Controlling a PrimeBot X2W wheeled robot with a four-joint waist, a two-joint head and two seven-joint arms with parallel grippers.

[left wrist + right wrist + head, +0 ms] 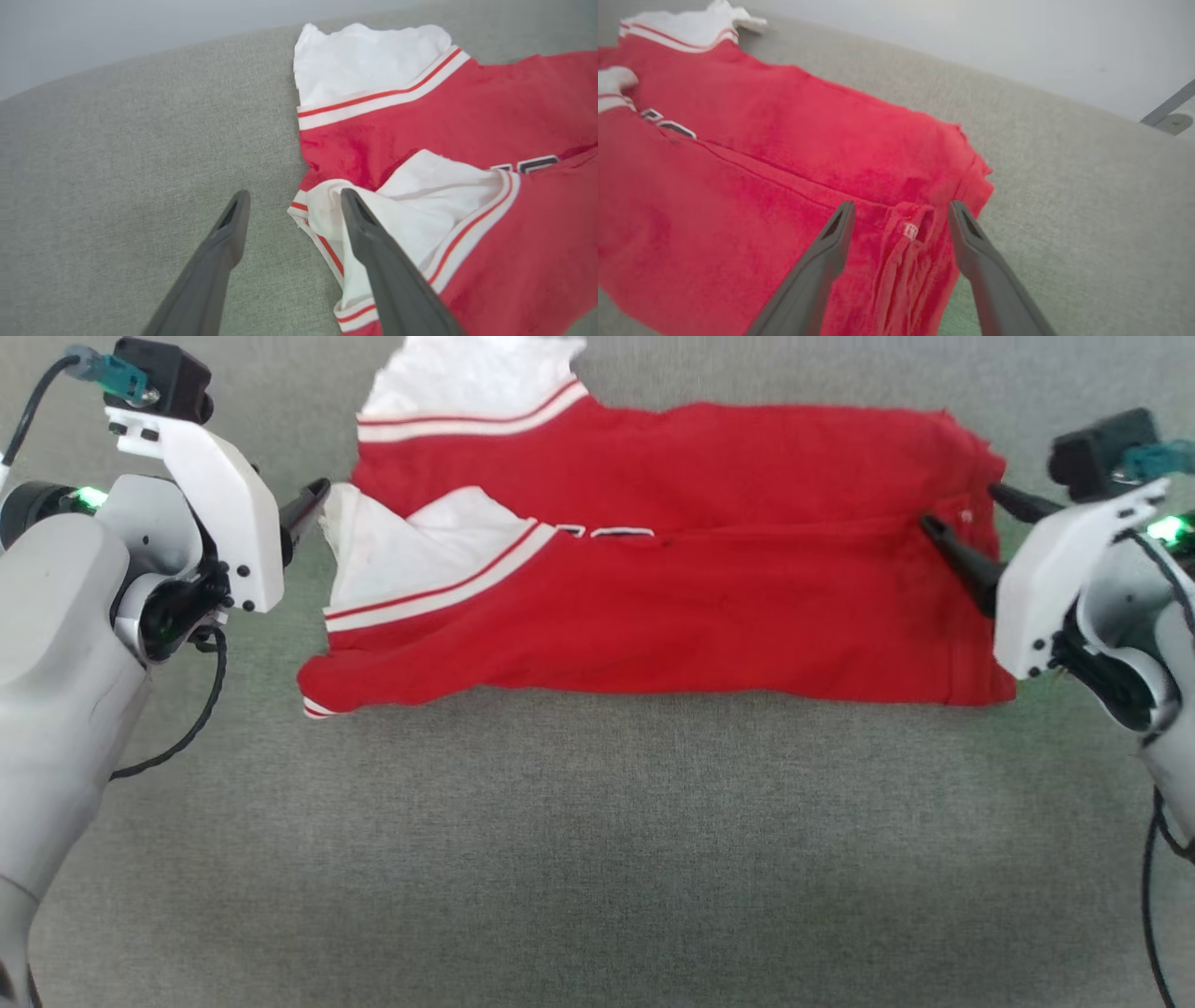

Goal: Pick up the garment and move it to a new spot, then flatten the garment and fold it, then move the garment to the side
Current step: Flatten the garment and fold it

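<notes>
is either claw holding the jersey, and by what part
Nothing is held. The left claw is open at the white sleeve of the garment; the right claw is open astride a bunched fold at its hem end.

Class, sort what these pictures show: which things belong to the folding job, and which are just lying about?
Job: garment; left gripper; right gripper, both open.
Lying about: grey cloth surface; grey bar beyond it.
</notes>
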